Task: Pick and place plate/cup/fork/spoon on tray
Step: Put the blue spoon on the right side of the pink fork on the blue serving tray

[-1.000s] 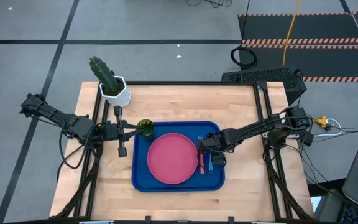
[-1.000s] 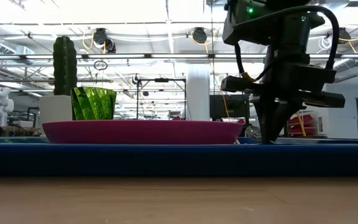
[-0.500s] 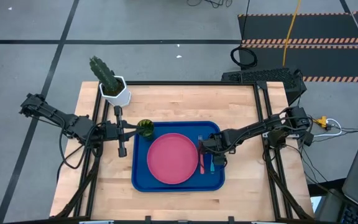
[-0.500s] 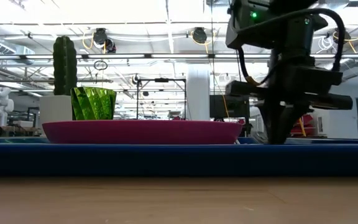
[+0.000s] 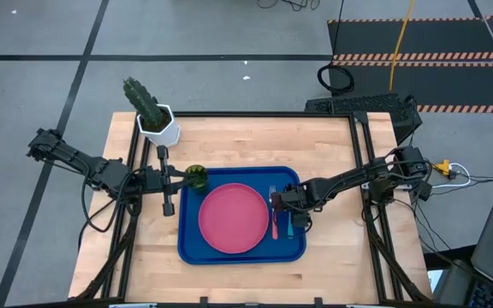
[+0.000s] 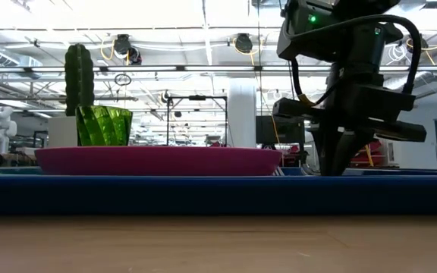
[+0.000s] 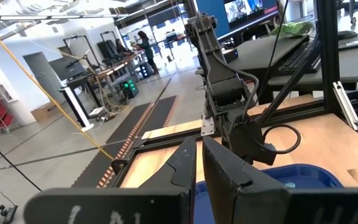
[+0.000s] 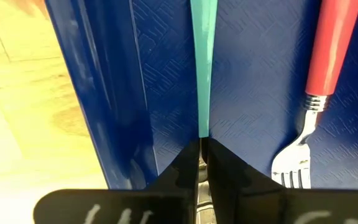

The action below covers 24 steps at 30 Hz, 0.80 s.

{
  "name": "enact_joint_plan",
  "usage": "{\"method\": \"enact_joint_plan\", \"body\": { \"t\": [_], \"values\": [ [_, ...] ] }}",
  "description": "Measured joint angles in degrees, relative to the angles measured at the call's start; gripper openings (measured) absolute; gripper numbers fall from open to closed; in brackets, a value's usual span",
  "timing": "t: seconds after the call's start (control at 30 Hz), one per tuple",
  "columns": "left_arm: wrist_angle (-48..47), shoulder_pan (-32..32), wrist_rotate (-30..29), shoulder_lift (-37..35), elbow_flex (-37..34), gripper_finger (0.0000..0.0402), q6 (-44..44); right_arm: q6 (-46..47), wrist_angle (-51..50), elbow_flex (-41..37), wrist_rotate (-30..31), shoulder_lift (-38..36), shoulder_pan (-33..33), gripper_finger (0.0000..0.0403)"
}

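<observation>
Right pincer [image 8: 201, 163] pinches spoon [image 8: 202, 62] on tray [image 8: 253, 81].

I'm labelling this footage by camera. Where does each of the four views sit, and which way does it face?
High view: above the table, looking straight down; both arms flank the tray.
Low view: at table-top height, looking level across; the right gripper comes down to the right of the plate.
Left wrist view: on the left arm, facing across at the right arm; the left gripper shows at the bottom.
Right wrist view: on the right arm, looking down at the spoon and fork.
Shared: high and right wrist views both show fork and spoon lying on the tray.
</observation>
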Motion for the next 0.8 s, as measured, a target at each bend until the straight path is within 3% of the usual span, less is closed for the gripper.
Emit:
{"method": "enact_joint_plan", "body": {
  "t": [0.8],
  "values": [
    [-0.4,0.0,0.0,0.0,0.0,0.0033,0.1,0.7,0.8,0.8,2.6,-0.2,1.1,0.001]
  ]
}}
